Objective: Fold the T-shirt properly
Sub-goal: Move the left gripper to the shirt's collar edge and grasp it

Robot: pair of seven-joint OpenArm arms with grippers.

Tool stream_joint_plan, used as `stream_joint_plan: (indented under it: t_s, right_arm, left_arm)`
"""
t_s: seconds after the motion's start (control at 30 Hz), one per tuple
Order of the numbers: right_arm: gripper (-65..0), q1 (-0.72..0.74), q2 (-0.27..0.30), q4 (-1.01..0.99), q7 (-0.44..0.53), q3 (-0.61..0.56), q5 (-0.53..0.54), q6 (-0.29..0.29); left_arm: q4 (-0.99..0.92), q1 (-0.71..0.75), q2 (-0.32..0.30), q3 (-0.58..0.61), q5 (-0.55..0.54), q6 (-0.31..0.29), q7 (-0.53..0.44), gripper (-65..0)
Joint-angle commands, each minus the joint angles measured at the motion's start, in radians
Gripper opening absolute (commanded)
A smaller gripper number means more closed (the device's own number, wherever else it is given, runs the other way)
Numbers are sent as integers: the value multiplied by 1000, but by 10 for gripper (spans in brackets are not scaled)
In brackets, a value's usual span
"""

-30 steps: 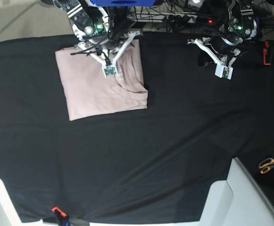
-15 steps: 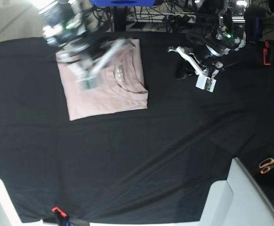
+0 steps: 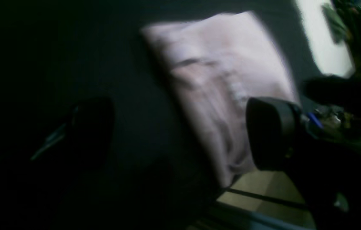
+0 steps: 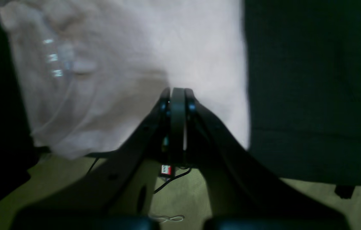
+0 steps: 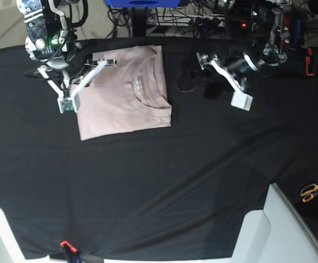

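Your T-shirt (image 5: pixel 125 92) lies folded into a compact rectangle on the black tablecloth (image 5: pixel 164 181), near the table's far edge, neckline and white label facing up. Your right gripper (image 4: pixel 177 92) hovers over the shirt's outer edge, fingers pressed together, gripping nothing. Your left gripper (image 3: pixel 180 134) sits off to the shirt's other side, over bare cloth, fingers spread wide and empty. Orange-handled scissors (image 5: pixel 312 192) lie well apart, beyond the tablecloth.

The desk (image 5: pixel 148 186) lies open across its whole near half. The folded T-shirt (image 5: pixel 123 96) occupies the far left; scissors (image 5: pixel 311 192) and a white panel (image 5: pixel 279 230) crowd the near right corner.
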Motion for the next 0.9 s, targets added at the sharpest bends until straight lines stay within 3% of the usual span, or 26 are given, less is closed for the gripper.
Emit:
stream_joint_plan:
  t_s: [0.0, 0.33, 0.63, 0.73, 0.8, 0.87]
  right_arm:
    - [-650, 1, 7, 17, 15, 11, 2, 5]
    - [-650, -3, 14, 17, 15, 17, 2, 5]
    - [-650, -14, 14, 17, 17, 20, 0, 5]
    - [-650, -35, 14, 17, 51, 73, 0, 6]
    - [-650, -65, 14, 17, 98, 117, 0, 6]
    - [-650, -91, 14, 17, 149, 162, 0, 6]
  left_arm:
    - [-4, -17, 10, 2, 0, -16, -14, -10]
    - [-165, -104, 111, 134, 194, -16, -18, -10]
    - [-269, -182, 161, 134, 238, -16, -20, -12]
    - [-288, -198, 171, 134, 238, -16, -20, -20]
    - [-306, -210, 171, 136, 238, -16, -20, -104]
    - [-338, -225, 174, 136, 238, -16, -20, -253]
